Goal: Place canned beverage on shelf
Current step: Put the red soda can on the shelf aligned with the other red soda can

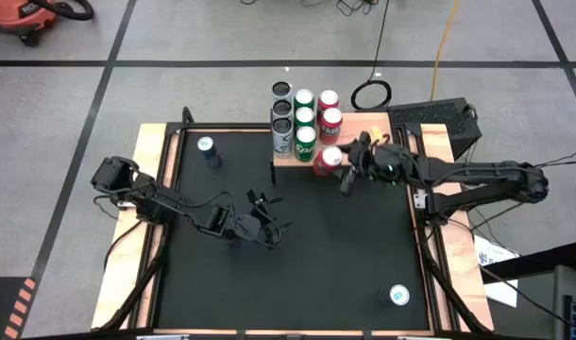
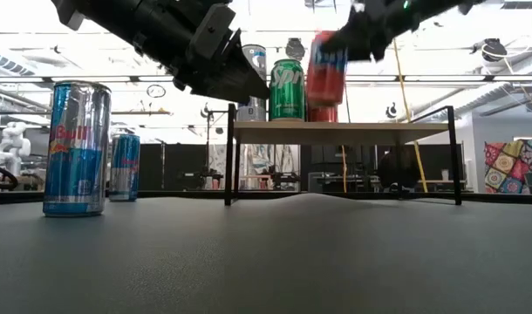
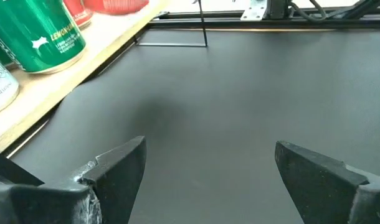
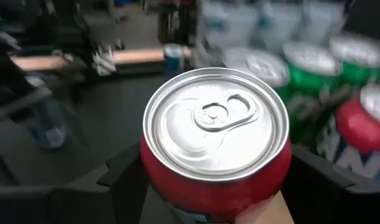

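Observation:
My right gripper (image 1: 337, 166) is shut on a red can (image 2: 325, 68), which hangs just above the near middle part of the shelf (image 2: 379, 133). The shelf's light wood top carries several cans: green (image 2: 287, 90), red and silver (image 1: 282, 121). My left gripper (image 3: 209, 174) stands open over the bare mat at the table's middle left (image 1: 269, 225), in front of the shelf, with nothing between its fingers. My right gripper pinches the red can's side wall (image 4: 177, 199) between its two fingers (image 4: 124, 180), one on either side, below the top rim. The fingers come roughly level from the table's right side. The can is lifted clear of the shelf top, nearly upright, tilted a little.
A blue can (image 1: 208, 149) stands at the table's far left, another (image 1: 398, 296) at the near right. In the low view the near blue can (image 2: 77, 148) looms at the left. Wooden rails (image 1: 154, 151) line the table's sides. Open black mat lies between the arms.

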You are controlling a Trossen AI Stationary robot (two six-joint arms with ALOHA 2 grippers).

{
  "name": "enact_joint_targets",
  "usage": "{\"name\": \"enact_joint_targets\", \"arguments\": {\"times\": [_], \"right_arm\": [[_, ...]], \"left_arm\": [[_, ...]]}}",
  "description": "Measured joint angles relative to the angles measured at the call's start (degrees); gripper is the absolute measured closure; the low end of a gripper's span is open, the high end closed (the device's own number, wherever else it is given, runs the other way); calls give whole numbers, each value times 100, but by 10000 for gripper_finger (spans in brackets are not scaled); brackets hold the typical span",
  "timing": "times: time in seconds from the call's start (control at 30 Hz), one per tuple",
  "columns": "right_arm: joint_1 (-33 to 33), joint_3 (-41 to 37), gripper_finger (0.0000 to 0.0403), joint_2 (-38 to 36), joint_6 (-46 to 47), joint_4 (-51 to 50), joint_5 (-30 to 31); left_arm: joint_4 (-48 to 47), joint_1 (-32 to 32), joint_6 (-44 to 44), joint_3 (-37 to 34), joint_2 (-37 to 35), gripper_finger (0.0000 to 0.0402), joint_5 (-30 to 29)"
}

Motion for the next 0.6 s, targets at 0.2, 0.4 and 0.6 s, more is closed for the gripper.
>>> {"name": "enact_joint_targets", "arguments": {"times": [0.2,0.4,0.6], "right_arm": [[-933,0,122,80,-17,-221,-623],[-1573,8,122,265,12,-205,-1391],[-1939,20,119,367,56,-172,-1855]], "left_arm": [[-60,0,10,0,0,50,0],[-124,17,35,0,0,49,0],[-123,17,35,0,2,49,0]]}}
